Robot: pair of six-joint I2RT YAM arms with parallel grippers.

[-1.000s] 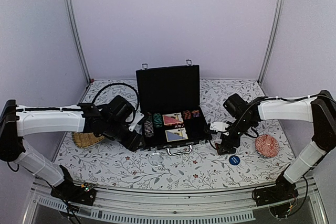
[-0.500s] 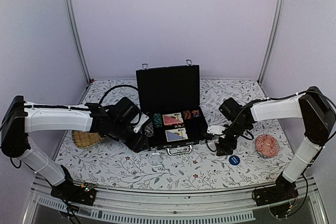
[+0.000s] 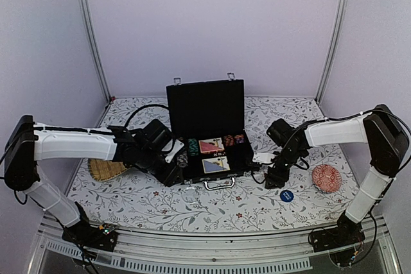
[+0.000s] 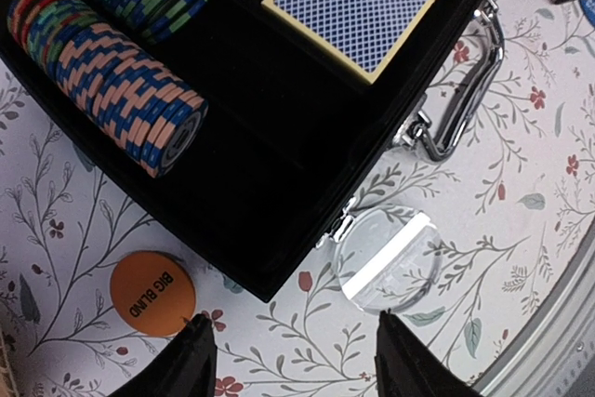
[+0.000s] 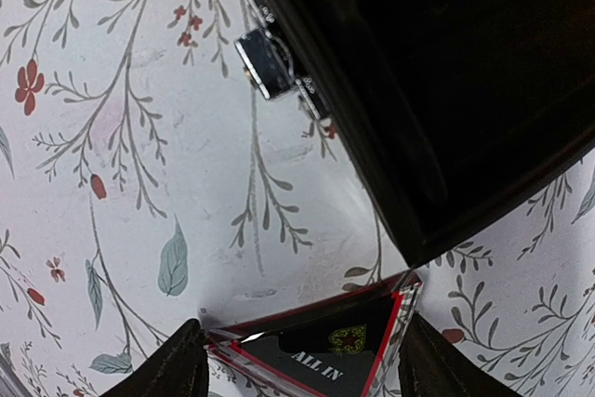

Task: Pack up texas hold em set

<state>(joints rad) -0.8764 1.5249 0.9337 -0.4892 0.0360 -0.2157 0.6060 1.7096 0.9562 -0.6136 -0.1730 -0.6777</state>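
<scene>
The black case (image 3: 205,110) stands open at the table's middle, lid upright. Chip stacks (image 4: 121,90) and a blue-backed card deck (image 4: 358,6) lie in its tray (image 4: 279,146). Low over the table by the case's front left corner, my left gripper (image 4: 302,364) is open with nothing between its fingers. An orange BIG BLIND disc (image 4: 153,292) lies by its left finger and a clear disc (image 4: 390,259) by its right. My right gripper (image 5: 302,327) is down at the case's front right corner (image 5: 446,72), its fingers against both sides of a black and red ALL IN triangle (image 5: 335,355) on the table.
A woven straw tray (image 3: 106,170) lies under my left arm. A red patterned bowl (image 3: 326,176) sits at the right, and a blue disc (image 3: 287,195) lies just in front of my right gripper (image 3: 275,181). The silver handle (image 4: 465,90) and a latch (image 5: 265,62) jut from the case front.
My left gripper has slid right toward the case's front left corner. My right gripper has lowered toward the table and its fingers have narrowed onto the triangle.
</scene>
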